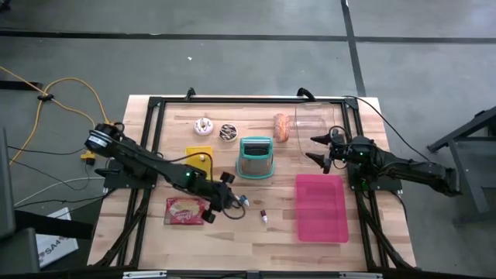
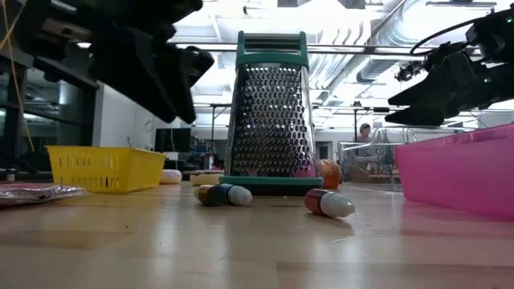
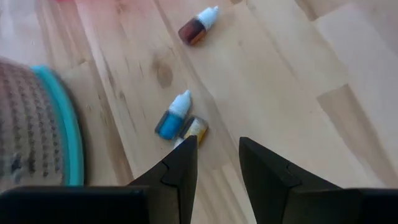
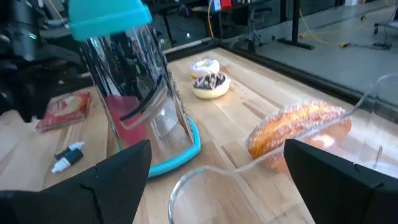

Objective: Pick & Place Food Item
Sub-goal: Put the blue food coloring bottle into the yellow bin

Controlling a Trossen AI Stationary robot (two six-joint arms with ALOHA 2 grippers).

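My left gripper (image 1: 232, 204) (image 3: 217, 155) hovers open above the table, just short of two small dropper bottles, one blue (image 3: 171, 118) and one yellow (image 3: 194, 129), lying side by side. A third, brown bottle (image 3: 198, 28) lies farther off. A red snack packet (image 1: 184, 210) lies flat by the left arm. Two donuts (image 1: 203, 125) (image 1: 229, 132) and a bread roll (image 1: 281, 128) (image 4: 298, 127) rest at the far side. My right gripper (image 1: 322, 149) (image 4: 217, 168) waits open near the roll.
A teal-framed grater (image 1: 256, 157) (image 2: 269, 112) stands upright mid-table. A yellow basket (image 1: 199, 159) sits left of it, and a pink tray (image 1: 321, 207) lies near right. A clear container (image 1: 314, 120) lies beside the roll. Bare wood shows along the near edge.
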